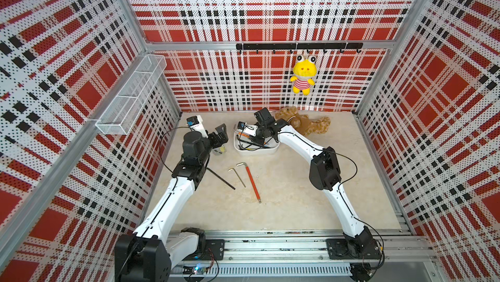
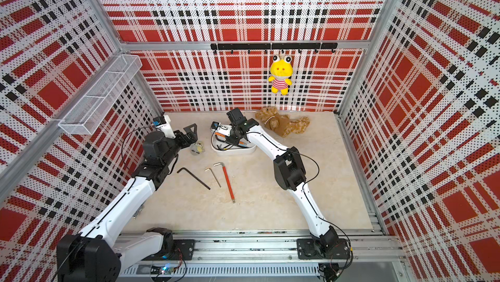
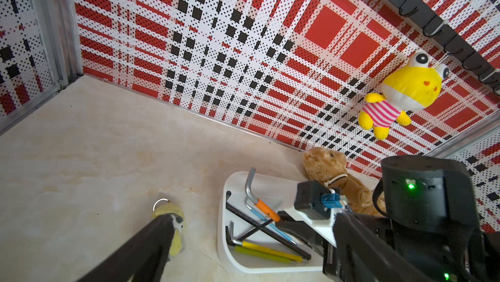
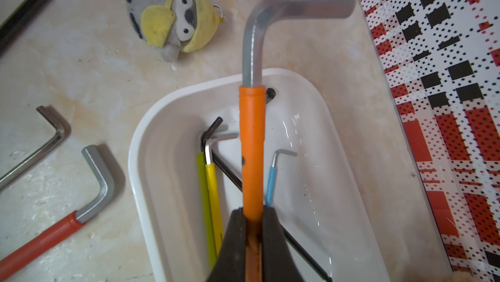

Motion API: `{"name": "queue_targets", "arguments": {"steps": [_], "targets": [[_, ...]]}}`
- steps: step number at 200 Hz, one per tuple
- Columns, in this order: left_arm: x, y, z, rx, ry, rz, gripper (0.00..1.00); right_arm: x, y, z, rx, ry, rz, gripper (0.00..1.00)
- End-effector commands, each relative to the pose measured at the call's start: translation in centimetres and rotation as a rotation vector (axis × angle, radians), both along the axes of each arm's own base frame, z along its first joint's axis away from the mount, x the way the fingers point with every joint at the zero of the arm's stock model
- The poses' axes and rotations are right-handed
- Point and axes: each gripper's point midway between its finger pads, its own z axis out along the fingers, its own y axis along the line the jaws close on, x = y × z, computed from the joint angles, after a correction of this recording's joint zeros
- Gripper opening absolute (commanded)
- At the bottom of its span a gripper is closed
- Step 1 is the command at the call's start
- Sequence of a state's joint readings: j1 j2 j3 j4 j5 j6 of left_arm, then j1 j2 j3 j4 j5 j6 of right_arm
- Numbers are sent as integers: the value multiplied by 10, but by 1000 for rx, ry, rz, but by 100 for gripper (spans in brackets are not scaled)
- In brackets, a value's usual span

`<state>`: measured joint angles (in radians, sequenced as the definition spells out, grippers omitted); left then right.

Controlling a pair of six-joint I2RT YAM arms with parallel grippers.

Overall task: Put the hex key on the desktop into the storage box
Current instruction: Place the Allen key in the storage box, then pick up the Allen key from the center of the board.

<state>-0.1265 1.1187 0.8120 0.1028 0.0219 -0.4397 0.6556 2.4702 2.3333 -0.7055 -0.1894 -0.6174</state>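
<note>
My right gripper [image 4: 253, 210] is shut on the orange-sleeved hex key [image 4: 251, 145], which hangs over the white storage box [image 4: 140, 142], its bent steel end past the far rim. Several hex keys with yellow, green and blue sleeves and black ones lie inside. On the desktop [image 1: 284, 199] lie a red-sleeved hex key [image 1: 252, 181], a thin bare one [image 1: 239, 176] and a black one [image 2: 193, 177]. My left gripper [image 1: 219, 138] stands open left of the box and holds nothing, one of its fingers [image 3: 151, 240] over a small penguin plush [image 4: 173, 15].
A brown teddy bear [image 1: 303, 123] lies at the back wall, right of the box. A yellow frog plush [image 1: 303, 73] hangs from the black hook rail [image 1: 297, 46]. A white wire-mesh basket [image 1: 130, 96] is mounted on the left wall.
</note>
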Motion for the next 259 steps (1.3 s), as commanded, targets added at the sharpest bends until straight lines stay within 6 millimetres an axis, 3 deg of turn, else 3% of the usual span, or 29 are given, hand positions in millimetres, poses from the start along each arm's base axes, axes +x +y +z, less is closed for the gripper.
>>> {"name": "queue_targets", "arguments": {"steps": [1,54,64,78,116,157,192,211,235,259], "targets": [[1,2,-2,16,-2,-6,99,2,-7,-25,-28,42,-14,0],[0,2,2,15,-10,-7,99,9,-15,-42,-68,51,-79,0],[1,2,2,15,-10,-6,99,11,-17,-43,-72,48,-94,12],[0,3,2,14,-11,-7,99,13,-18,-42,-70,44,-106,22],[-1,2,3,9,-14,-7,99,18,-16,-16,-20,18,-146,30],[-2,2,2,5,-12,-8,99,17,-22,34,64,6,-243,35],[-1,2,2,1,-10,-5,99,-10,-31,71,209,108,-355,42],[1,1,0,-4,-6,-9,99,-30,-37,77,266,201,-429,43],[3,-1,-1,-8,-5,-14,99,-55,-50,65,263,323,-552,39],[6,-3,-1,-15,-5,-22,99,-88,-51,38,204,459,-633,41]]}}
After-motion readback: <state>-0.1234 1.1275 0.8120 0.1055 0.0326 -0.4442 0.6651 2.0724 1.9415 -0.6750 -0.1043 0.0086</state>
